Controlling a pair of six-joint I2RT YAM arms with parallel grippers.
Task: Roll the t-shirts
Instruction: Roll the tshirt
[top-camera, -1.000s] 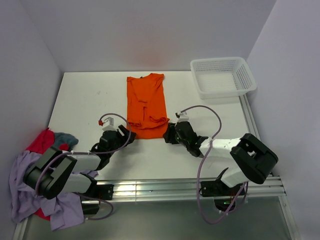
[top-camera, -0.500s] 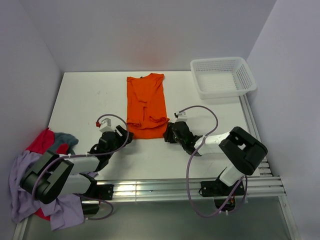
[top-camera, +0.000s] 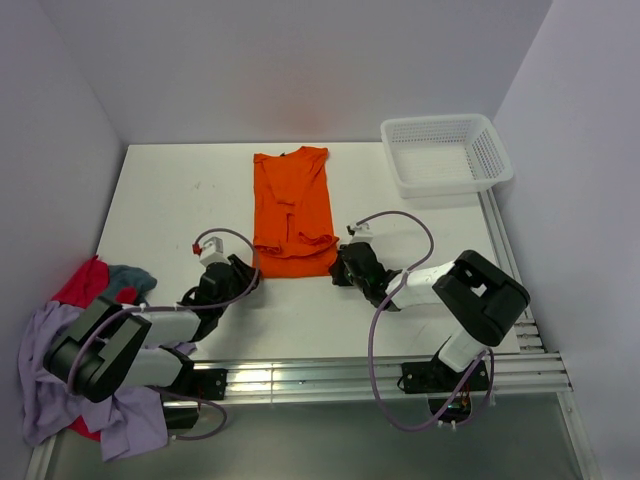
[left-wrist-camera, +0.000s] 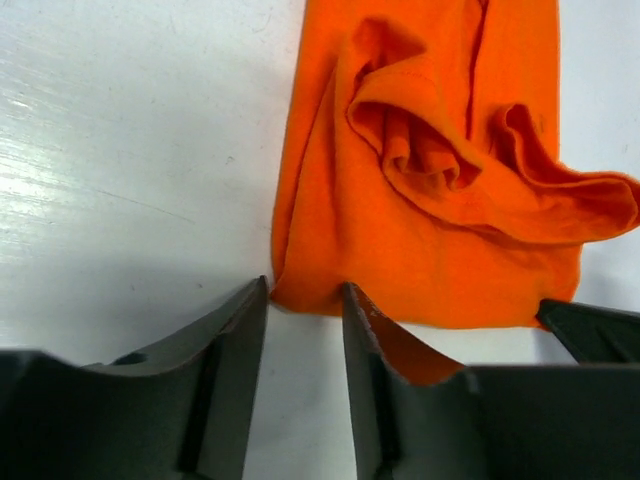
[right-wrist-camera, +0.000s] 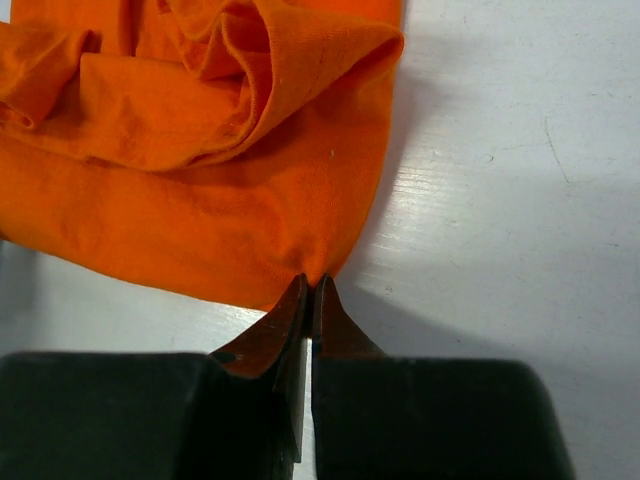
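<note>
The orange t-shirt (top-camera: 292, 205) lies flat on the white table (top-camera: 180, 190) as a long strip running straight away from the arms, its near end right in front of both. The left gripper (left-wrist-camera: 305, 292) is at the near left corner, jaws partly apart with the corner in the gap. The right gripper (right-wrist-camera: 310, 284) is pressed together at the near right corner, and I cannot tell if it caught cloth. The table looks smooth and bare on both sides, and the white basket (top-camera: 445, 150) is well away
</note>
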